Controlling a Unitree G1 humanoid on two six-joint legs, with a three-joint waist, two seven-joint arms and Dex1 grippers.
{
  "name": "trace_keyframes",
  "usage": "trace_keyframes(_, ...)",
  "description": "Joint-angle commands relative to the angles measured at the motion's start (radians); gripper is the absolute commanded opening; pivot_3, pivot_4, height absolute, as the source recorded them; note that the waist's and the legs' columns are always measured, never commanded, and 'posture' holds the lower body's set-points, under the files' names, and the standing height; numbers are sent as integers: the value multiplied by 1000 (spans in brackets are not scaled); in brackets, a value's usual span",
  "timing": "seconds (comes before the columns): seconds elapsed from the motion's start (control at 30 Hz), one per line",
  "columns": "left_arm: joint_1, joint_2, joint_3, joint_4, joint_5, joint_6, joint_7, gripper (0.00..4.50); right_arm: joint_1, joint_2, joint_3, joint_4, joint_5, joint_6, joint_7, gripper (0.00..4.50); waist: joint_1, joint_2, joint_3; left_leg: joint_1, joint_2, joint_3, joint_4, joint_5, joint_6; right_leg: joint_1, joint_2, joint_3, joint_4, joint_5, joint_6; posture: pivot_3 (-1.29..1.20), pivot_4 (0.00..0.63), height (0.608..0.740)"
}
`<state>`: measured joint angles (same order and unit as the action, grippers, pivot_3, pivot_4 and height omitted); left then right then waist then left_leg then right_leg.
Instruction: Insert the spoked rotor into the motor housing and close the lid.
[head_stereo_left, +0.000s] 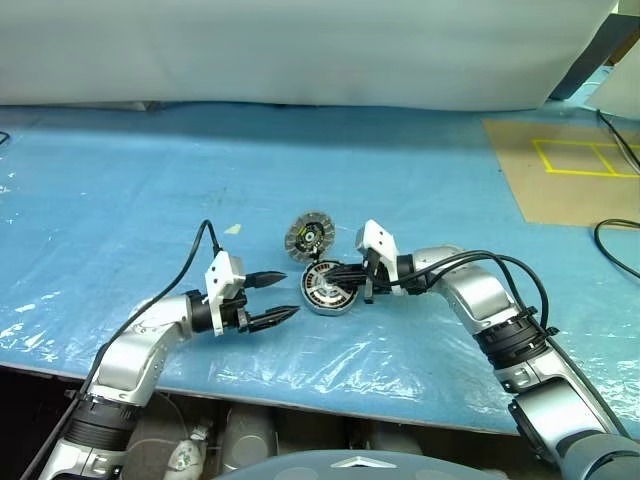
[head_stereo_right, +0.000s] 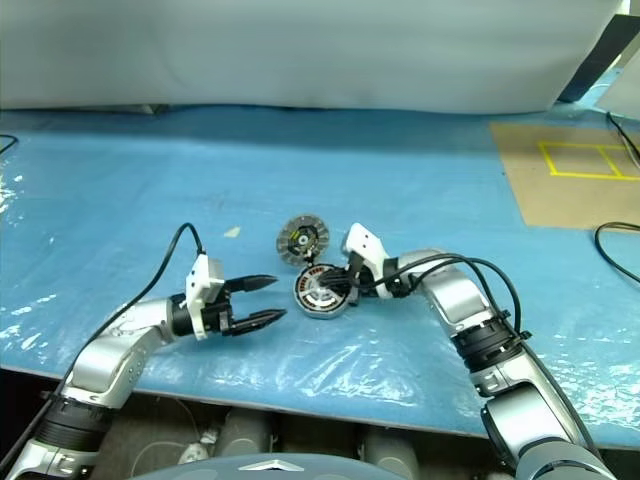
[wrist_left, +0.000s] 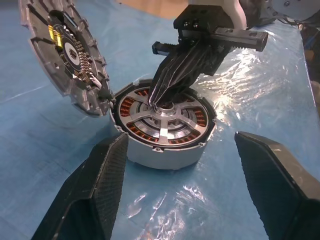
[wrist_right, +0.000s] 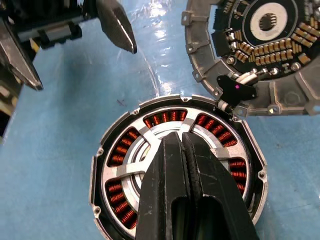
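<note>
left gripper, nearest the viewer, hovers above the blue plastic-covered table with its two black fingers spread wide and nothing between them; it points toward the motor housing from the robot's left, near it and not touching. motor housing stands on the table between the two grippers, open side up. spoked rotor sits inside the housing, its silvery spokes lying over the ring of copper-coloured windings. right gripper reaches in from the robot's right, fingers pressed together with nothing between them, tips down on or just over the rotor's hub. lid lies beyond the housing, tilted, its lower edge against the housing's rim, where a short wire joins the two; its ribbed rim and dark centre with a yellow-green mark face the head camera. brown board with yellow tape lines lies at the table's far right.
</note>
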<state>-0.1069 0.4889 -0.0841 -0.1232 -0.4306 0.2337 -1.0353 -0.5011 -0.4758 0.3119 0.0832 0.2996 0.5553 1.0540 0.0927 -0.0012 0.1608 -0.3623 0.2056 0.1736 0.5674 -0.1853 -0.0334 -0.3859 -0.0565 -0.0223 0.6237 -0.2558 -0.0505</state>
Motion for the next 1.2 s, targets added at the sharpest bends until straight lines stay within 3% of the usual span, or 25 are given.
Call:
trace_keyframes(0.03,-44,-28,38,45,-3,-42,33,3565,-16,10,-77,-61,99,106,10,0,0,0,0,-2,0,0,0,0,0,-1,0,0,0,0,0,0,150,740)
trace_keyframes(0.13,-72,-29,77,86,-35,26,66,3565,-14,-12,-134,-133,174,182,23,0,-1,0,0,-7,0,0,1,1,0,-6,1,0,1,0,0,0,150,740)
trace_keyframes(0.4,-122,-19,84,207,-15,18,39,3565,72,-90,-146,-212,149,182,5,0,3,0,0,-8,0,0,-3,1,-1,-7,2,-1,0,0,0,0,150,740)
trace_keyframes(1.2,-634,-148,91,943,110,-216,-92,3565,149,-103,-198,-265,155,180,-89,0,5,-1,1,-12,-1,-1,-2,1,0,-10,1,-1,-1,3,4,0,150,740)
